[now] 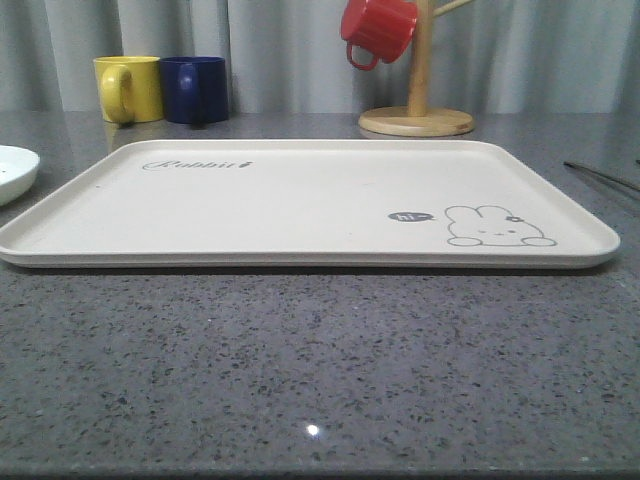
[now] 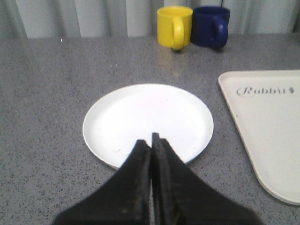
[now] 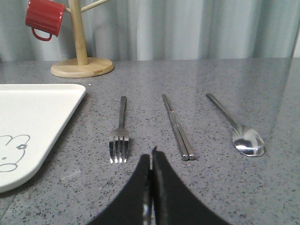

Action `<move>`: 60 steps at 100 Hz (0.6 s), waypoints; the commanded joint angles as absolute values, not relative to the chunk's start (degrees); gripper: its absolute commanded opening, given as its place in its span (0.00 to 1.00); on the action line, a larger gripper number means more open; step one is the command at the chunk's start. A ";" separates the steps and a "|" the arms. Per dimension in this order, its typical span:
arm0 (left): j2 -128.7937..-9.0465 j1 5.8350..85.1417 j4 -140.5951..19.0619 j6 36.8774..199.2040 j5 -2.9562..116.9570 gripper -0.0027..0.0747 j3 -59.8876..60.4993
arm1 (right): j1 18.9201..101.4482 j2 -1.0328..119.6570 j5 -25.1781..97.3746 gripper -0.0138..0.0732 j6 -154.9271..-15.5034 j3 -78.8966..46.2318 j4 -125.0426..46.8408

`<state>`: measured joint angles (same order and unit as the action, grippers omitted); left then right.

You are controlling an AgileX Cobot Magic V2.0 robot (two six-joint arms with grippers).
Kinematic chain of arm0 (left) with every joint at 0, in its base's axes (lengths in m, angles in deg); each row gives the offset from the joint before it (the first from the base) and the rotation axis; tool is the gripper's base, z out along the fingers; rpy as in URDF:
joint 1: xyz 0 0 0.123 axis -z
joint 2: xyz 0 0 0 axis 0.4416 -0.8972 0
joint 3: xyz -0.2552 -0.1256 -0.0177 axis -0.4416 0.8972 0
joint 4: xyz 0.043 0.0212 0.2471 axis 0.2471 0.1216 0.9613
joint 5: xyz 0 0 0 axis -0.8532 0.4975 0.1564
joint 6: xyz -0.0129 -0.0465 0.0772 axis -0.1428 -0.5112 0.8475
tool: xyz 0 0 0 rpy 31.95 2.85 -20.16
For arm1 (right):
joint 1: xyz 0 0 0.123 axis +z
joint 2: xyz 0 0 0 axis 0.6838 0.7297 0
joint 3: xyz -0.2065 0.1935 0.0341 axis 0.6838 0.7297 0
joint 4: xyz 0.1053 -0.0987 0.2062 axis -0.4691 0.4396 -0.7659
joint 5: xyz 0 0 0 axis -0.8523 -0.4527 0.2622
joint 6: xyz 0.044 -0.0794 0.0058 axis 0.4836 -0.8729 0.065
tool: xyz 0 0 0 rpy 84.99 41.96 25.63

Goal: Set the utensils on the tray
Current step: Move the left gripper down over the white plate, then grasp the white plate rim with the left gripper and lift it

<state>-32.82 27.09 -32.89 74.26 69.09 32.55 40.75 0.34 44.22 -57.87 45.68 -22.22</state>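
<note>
The cream tray (image 1: pixel 300 200) with its rabbit drawing lies mid-table, nothing on it. A round white plate (image 2: pixel 147 123) rests on the grey counter left of the tray (image 2: pixel 269 126); its edge shows in the front view too, the plate (image 1: pixel 15 170). My left gripper (image 2: pixel 151 140) hovers over the plate's near rim, shut and empty. To the right of the tray (image 3: pixel 33 126) lie a silver fork (image 3: pixel 120 136), a pair of metal chopsticks (image 3: pixel 177 126) and a spoon (image 3: pixel 239 129), side by side. My right gripper (image 3: pixel 152 157) is shut, empty, just short of the fork and chopsticks.
A yellow mug (image 1: pixel 128 88) and a blue mug (image 1: pixel 195 90) stand behind the tray's left corner. A wooden mug stand (image 1: pixel 417 110) with a red mug (image 1: pixel 377 30) hanging on it stands behind the tray at the right. Chopstick ends (image 1: pixel 600 176) show at the right edge.
</note>
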 commanded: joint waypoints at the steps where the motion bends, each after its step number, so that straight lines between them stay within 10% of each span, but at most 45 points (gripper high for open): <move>1: -40.04 27.04 -32.88 73.83 67.01 0.04 27.74 | 40.43 -0.76 48.97 0.08 -58.37 45.66 -22.36; 29: -61.16 26.77 -33.30 73.83 67.40 0.59 15.71 | 40.43 -0.76 48.97 0.08 -58.37 45.66 -22.36; 60: -81.47 16.90 -36.60 73.83 85.85 0.59 -3.34 | 40.43 -0.76 48.97 0.08 -58.37 45.66 -22.36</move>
<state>-78.10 19.72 -34.59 74.26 82.13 2.78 40.75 0.34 44.22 -57.87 45.68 -22.22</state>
